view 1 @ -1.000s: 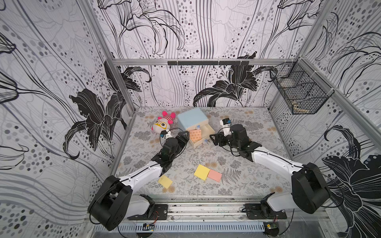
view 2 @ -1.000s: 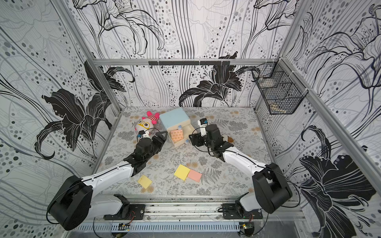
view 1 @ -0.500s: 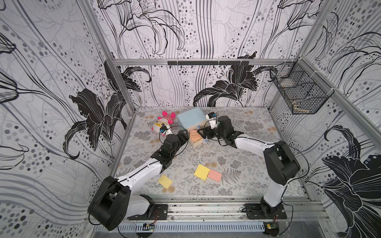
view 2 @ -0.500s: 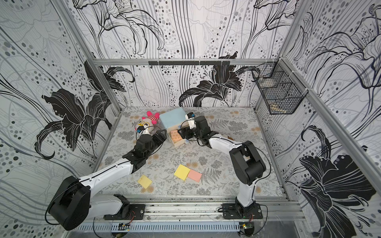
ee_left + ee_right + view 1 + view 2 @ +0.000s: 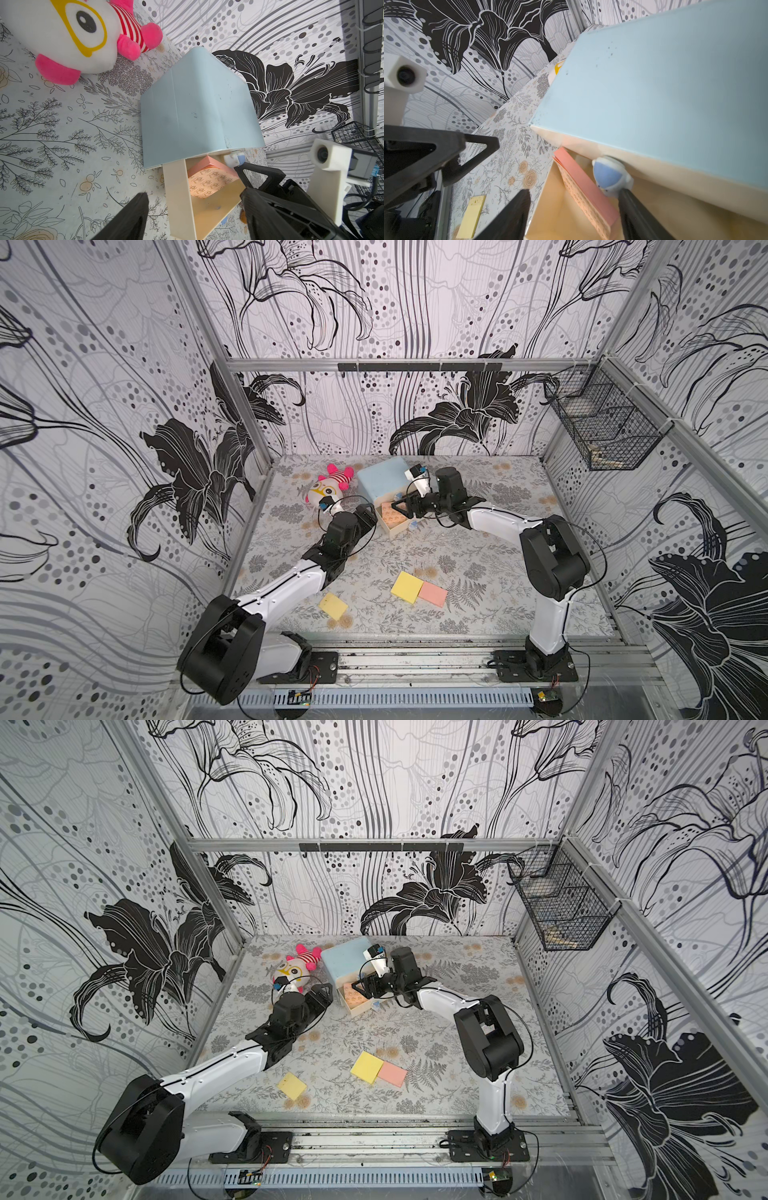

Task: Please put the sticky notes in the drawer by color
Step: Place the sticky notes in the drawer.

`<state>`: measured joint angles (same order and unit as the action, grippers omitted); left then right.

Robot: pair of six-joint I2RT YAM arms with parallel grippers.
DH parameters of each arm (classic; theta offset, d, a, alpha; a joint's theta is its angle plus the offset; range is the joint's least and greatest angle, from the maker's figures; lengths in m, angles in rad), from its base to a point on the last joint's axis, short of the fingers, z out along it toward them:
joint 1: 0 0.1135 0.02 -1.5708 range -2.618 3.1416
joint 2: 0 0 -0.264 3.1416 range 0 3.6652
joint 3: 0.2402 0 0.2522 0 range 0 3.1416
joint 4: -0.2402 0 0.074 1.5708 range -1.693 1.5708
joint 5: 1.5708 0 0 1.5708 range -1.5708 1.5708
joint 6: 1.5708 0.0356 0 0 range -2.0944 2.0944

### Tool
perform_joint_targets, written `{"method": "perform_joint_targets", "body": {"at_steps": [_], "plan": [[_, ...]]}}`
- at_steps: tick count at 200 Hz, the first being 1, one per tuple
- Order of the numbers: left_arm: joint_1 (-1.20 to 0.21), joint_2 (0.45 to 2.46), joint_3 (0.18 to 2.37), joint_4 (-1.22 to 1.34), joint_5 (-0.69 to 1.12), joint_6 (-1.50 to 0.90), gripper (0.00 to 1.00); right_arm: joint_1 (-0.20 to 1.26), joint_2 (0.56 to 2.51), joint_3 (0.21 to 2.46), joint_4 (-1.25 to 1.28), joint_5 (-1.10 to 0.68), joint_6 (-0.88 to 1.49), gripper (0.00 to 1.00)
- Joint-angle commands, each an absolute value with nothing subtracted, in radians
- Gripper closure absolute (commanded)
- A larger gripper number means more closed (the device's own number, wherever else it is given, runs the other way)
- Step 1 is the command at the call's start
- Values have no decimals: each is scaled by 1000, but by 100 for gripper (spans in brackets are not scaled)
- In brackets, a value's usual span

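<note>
Right pincer [image 5: 401, 510] spread over open drawer [image 5: 178, 197], empty — pink pad [image 5: 207, 178] inside; left pincer [image 5: 368, 517] agape, empty.

Robot lab test cell: flower-print panels [image 5: 415, 302] on aluminium frame [image 5: 291, 364], two arm bases [image 5: 536, 668] bolted on metal rail [image 5: 415, 657], floral tabletop [image 5: 498, 605] behind rail, wire basket [image 5: 602, 427] above its right end.

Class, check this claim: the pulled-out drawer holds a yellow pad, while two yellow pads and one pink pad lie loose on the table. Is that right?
No. The pad in the pulled-out drawer is salmon pink, not yellow; the left wrist view shows it. Two yellow pads and one pink pad do lie loose on the table.
</note>
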<state>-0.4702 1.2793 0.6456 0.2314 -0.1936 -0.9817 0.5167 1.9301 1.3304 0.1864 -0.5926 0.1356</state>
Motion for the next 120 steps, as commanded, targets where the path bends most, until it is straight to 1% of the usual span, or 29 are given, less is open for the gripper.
{"method": "perform_joint_targets", "body": {"at_steps": [1, 72, 106, 120], "plan": [[-462, 1275, 631, 258, -186, -970, 23, 527, 1945, 1367, 133, -684, 65, 29], [-456, 1301, 630, 282, -167, -978, 23, 527, 1887, 1350, 17, -714, -27, 34], [-454, 1321, 636, 297, -147, -980, 24, 527, 1847, 1320, -19, -700, -54, 38], [-455, 1327, 639, 301, -140, -976, 23, 527, 1821, 1305, -27, -695, -61, 42]]}}
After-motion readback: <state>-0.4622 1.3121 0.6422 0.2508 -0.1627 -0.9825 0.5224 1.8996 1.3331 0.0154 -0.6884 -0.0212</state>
